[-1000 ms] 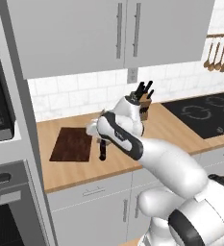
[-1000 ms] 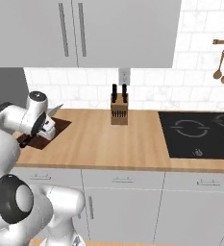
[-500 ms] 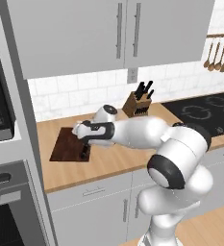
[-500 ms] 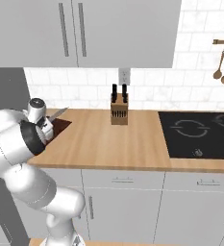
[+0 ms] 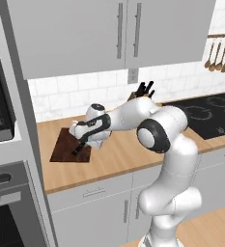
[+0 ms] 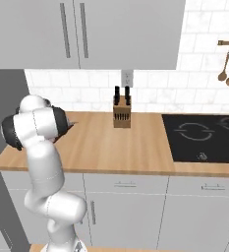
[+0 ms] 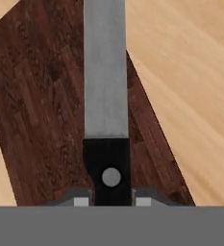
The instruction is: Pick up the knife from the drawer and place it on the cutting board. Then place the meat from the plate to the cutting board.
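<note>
The dark reddish-brown cutting board (image 5: 64,143) lies on the left end of the wooden counter. My gripper (image 5: 81,140) hangs low over its right part, shut on the knife (image 7: 106,77). In the hand view the black handle (image 7: 111,166) sits between my fingertips (image 7: 80,201), and the long grey blade runs away from me over the board (image 7: 41,110). I cannot tell whether the blade touches the wood. Light grey drawer fronts (image 5: 92,192) under the counter are shut.
A tan knife block (image 5: 142,92) with black handles stands by the back wall, also in the right base view (image 6: 121,112). A black cooktop (image 6: 204,138) lies to the right. Wooden utensils (image 5: 217,53) hang on the wall. An oven column (image 5: 7,202) rises left of the counter.
The arm has stretched out to the left and lowered, carrying the knife from above the counter down over the cutting board. The knife has stayed in the gripper.
</note>
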